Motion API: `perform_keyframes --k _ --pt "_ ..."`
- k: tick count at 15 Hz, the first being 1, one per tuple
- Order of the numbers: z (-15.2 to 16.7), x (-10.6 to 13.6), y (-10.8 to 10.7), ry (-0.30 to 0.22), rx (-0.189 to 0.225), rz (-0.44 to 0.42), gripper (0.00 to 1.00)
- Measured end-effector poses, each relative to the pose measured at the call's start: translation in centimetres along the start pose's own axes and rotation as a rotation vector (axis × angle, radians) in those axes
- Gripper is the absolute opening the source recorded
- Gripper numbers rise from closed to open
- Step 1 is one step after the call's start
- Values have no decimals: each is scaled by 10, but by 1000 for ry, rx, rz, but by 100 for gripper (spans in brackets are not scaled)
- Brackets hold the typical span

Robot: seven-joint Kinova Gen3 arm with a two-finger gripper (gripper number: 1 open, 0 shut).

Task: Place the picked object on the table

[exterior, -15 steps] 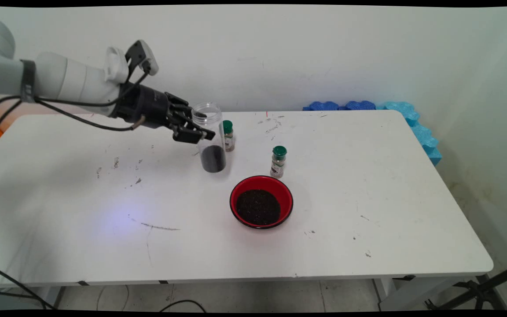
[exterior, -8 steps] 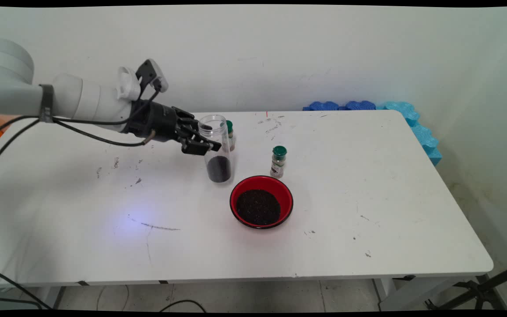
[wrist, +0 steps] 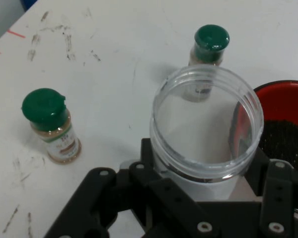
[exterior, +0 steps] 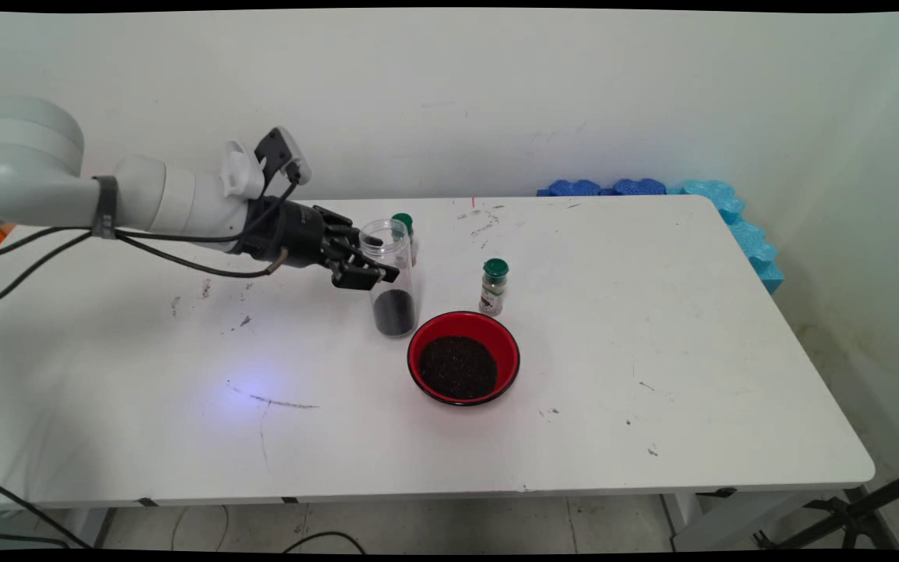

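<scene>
1. The gripper (exterior: pixel 367 261) has its fingers (wrist: pixel 275 198) closed around a clear plastic jar (exterior: pixel 392 277), one on each side of the wall just under the threaded neck, so the open mouth stays free above them.
2. The jar has no lid and stands upright, with a dark granular fill lying only in its bottom part. Held level like this, the fill sits low and nothing is near the rim.
3. In the main view the jar's base is at or just above the worktop (exterior: pixel 652 312); I cannot tell whether it touches. It is toward the back of the worktop, left of the middle.
4. Just beside the jar, to its right and toward the worktop's front edge, stands a red bowl (exterior: pixel 463 357) with a black rim, holding what looks like the same dark granules. Bowl and jar are close but apart.
5. Two small spice bottles with green caps stand upright: the rear spice bottle (exterior: pixel 405 234) is directly behind the jar, partly hidden by it, and the right spice bottle (exterior: pixel 494 286) is just behind the bowl's far rim.
6. Blue foam pieces (exterior: pixel 652 190) lie along the wall past the worktop's back right corner.
7. Black cables (exterior: pixel 145 250) hang from the arm, which reaches in from the worktop's left side.
</scene>
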Motion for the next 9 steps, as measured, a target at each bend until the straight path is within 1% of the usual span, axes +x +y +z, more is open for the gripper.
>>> perform_keyframes --k 9 --pt "12 -8 3 -3 3 -4 0"
